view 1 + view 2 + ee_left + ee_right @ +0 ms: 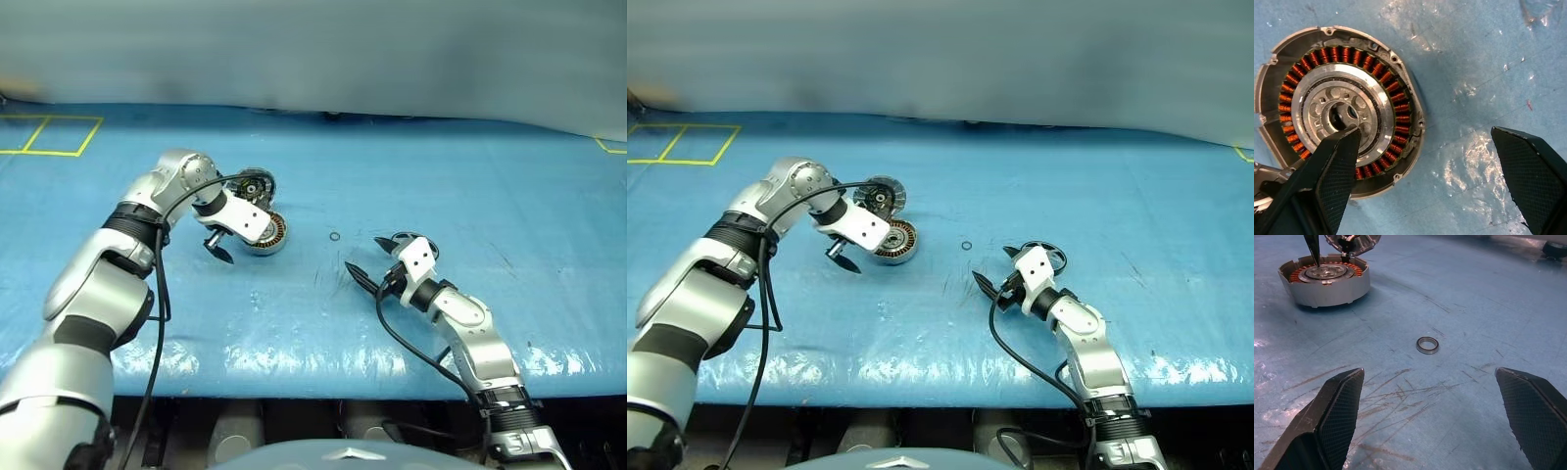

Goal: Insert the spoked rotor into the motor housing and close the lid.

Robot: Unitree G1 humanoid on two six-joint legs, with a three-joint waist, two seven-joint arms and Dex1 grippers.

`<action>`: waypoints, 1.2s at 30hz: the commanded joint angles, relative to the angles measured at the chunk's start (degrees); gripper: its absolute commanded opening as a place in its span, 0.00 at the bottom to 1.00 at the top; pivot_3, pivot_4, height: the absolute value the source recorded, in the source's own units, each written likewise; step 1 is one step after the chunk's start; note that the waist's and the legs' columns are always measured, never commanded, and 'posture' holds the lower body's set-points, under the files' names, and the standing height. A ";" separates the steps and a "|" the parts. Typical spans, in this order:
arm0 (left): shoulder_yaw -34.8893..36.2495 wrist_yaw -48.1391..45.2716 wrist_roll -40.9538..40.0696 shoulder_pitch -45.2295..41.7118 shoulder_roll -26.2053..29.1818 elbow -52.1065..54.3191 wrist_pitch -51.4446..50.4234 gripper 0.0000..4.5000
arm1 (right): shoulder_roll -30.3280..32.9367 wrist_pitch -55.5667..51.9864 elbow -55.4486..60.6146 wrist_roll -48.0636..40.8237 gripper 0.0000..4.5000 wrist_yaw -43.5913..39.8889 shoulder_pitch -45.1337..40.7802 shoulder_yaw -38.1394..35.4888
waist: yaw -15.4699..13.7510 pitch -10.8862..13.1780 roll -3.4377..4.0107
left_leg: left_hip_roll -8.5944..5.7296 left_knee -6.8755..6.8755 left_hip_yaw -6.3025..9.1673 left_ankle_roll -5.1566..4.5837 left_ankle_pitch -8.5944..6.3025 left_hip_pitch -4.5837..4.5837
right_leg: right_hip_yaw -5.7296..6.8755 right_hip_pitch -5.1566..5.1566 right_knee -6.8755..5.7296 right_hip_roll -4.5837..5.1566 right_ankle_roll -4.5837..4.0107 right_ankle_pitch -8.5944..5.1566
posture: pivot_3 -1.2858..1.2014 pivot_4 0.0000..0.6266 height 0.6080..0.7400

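On the blue table [470, 176], the motor housing [1344, 117] lies flat with its copper windings facing up, and the lid [880, 196] stands tilted open at its far edge. The left gripper [1425, 156] hangs over the housing, fingers spread wide and grasping nothing, one fingertip [1344, 142] above the silvery centre. The right gripper [1432, 396] rests near the table's front, also spread wide and empty, facing a small thin ring [1427, 344] lying between it and the housing.
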State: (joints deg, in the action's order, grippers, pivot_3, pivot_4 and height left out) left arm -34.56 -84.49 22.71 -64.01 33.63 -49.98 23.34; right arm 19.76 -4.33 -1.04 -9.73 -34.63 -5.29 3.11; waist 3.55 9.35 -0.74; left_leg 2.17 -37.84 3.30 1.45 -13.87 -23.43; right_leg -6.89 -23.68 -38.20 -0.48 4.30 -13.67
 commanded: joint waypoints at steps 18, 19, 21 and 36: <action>-0.13 3.88 3.14 -0.02 -4.18 -6.14 0.83 0.88 | -0.33 -0.11 2.99 -0.84 1.00 0.81 0.39 -0.74 | 0.13 0.00 0.00 | -0.02 -0.02 0.01 -0.01 -0.01 -0.03 | 0.01 -0.02 -0.01 0.00 -0.08 0.07 | 0.52 0.24 1.00; -0.18 5.12 3.53 0.34 -4.54 -6.47 1.35 0.81 | -0.35 -0.12 3.08 -0.83 1.00 0.90 0.44 -0.72 | 0.18 0.00 0.00 | -0.02 -0.03 0.01 -0.01 -0.01 -0.03 | 0.00 -0.02 -0.01 0.00 -0.07 0.07 | 0.52 0.24 1.00; -0.36 7.37 4.29 1.17 -5.27 -6.98 1.65 0.66 | -0.31 -0.14 3.39 -0.89 1.00 1.07 0.66 -0.81 | 0.25 0.00 0.00 | -0.02 -0.03 0.01 -0.01 -0.01 -0.01 | -0.01 -0.02 -0.03 0.00 -0.07 0.07 | 0.52 0.24 1.00; 0.18 2.96 2.20 7.18 -2.95 7.88 2.39 0.49 | 0.52 -1.01 5.70 -1.31 1.00 1.37 2.65 -1.58 | 0.18 -0.10 0.15 | -0.04 0.00 -0.02 -0.02 -0.01 0.46 | -0.07 0.40 -0.20 0.01 0.09 -0.06 | 0.52 0.24 1.00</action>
State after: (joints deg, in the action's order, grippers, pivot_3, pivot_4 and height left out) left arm -33.68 -78.46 26.28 -58.65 30.63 -46.37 25.71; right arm 19.96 -5.56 2.51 -10.14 -33.36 -2.74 2.76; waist 3.73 9.25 -0.59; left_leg 2.14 -37.84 3.28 1.43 -13.88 -22.97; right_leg -6.95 -23.29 -38.42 -0.48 4.36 -13.73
